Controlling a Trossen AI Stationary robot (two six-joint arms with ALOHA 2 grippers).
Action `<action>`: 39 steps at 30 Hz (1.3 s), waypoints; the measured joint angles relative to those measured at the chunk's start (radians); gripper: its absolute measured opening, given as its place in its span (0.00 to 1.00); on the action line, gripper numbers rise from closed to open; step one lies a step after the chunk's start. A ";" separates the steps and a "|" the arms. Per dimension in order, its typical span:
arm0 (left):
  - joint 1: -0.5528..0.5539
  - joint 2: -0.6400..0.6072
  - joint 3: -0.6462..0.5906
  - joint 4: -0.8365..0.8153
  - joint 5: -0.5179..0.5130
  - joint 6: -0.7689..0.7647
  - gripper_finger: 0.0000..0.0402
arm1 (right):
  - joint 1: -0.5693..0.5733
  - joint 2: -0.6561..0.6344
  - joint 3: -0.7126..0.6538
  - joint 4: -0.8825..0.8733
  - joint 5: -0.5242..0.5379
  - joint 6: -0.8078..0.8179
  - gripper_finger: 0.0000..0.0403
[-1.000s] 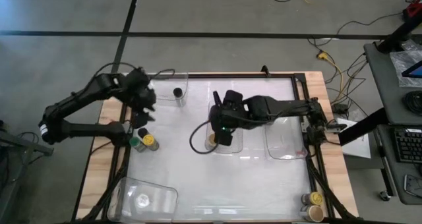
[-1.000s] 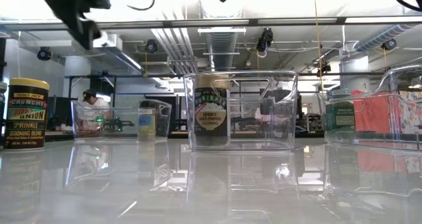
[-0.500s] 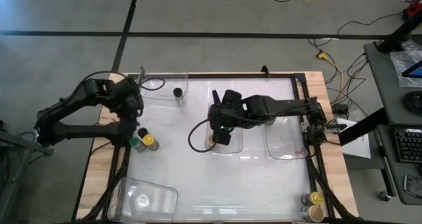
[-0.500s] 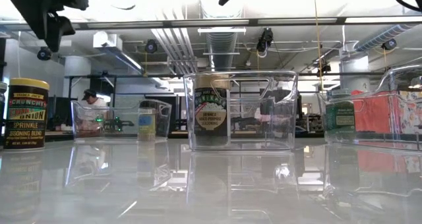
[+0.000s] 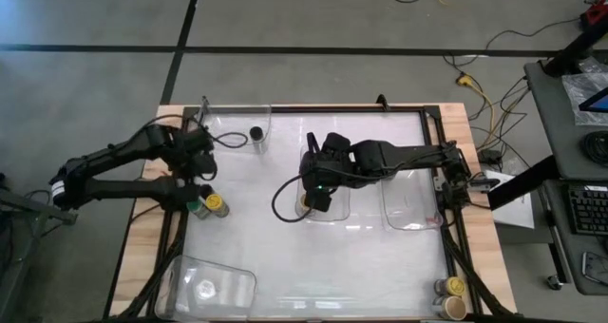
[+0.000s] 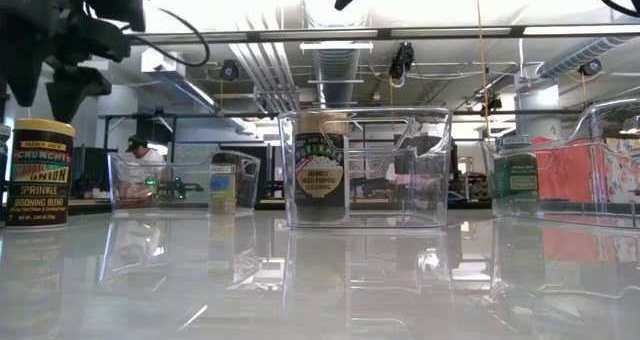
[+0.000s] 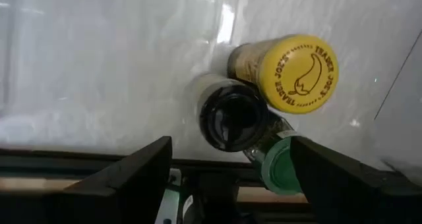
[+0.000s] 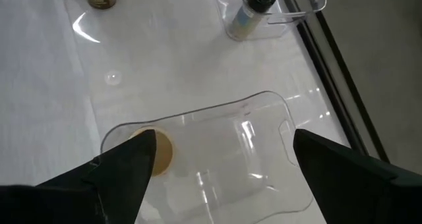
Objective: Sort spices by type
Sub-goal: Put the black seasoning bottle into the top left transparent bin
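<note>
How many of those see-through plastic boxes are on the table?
4 clear rectangular plastic bins, seen from above: one at top left, one in the middle, one just right of it, one at bottom left. None seems hidden.

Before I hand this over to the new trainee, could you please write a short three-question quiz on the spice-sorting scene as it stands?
1. True or false: the left gripper is shut on the yellow-lidded jar.
2. Which jar sits in the bin under the right gripper? A) green-lidded B) tan-lidded C) yellow-lidded
3. Fill in: in the left wrist view, the jar between the yellow-lidded jar and the green-lidded jar has a ____ lid.

Key
1. False: its fingers stand open above the cluster, holding nothing.
2. B, the tan-lidded jar.
3. Black: the black-lidded jar.
</note>
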 joint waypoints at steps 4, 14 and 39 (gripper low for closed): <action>-0.025 0.008 -0.005 0.009 -0.022 0.000 0.73 | 0.000 0.000 0.000 0.000 0.000 0.015 0.87; -0.100 0.045 -0.013 0.057 -0.049 0.001 0.73 | 0.000 0.001 0.000 0.007 0.003 0.015 0.88; -0.110 0.219 -0.015 0.059 -0.056 -0.004 0.71 | 0.000 0.001 0.000 -0.001 0.002 0.033 0.88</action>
